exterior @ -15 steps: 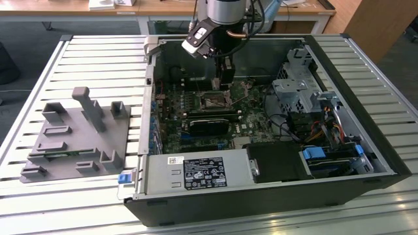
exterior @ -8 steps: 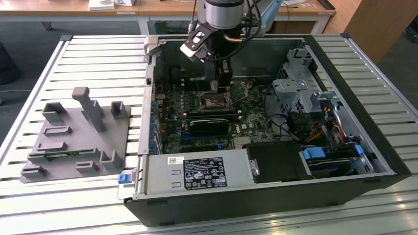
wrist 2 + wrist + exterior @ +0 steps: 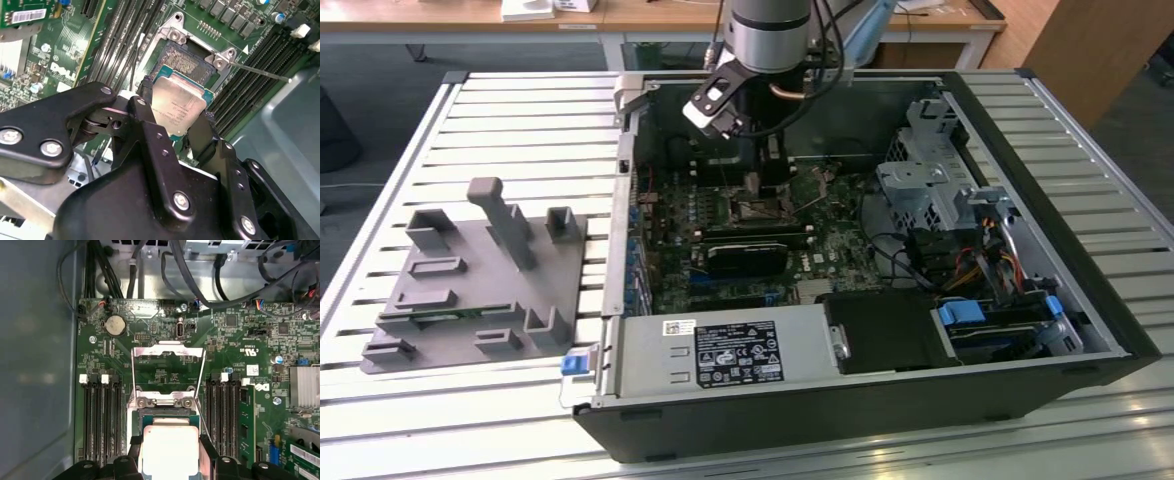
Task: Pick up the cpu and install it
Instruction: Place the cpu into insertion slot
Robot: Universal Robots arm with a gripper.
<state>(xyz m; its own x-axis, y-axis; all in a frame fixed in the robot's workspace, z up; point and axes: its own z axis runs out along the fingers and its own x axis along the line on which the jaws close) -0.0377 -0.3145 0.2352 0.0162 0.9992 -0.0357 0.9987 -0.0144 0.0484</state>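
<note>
The cpu, a flat square chip with a silvery top, sits between my two black fingers, and my gripper is shut on it. It hangs just above the open motherboard socket, overlapping the socket's near side. In the first wrist view the cpu lies over the socket, with the metal load plate flipped open beyond it and my gripper around the chip. In the exterior view my gripper reaches down into the computer case over the socket.
Memory slots flank the socket on both sides. Black cables run along the case wall. A grey plastic tray with upright blocks lies on the slatted table at the exterior view's left. The power supply and drive cage crowd the case.
</note>
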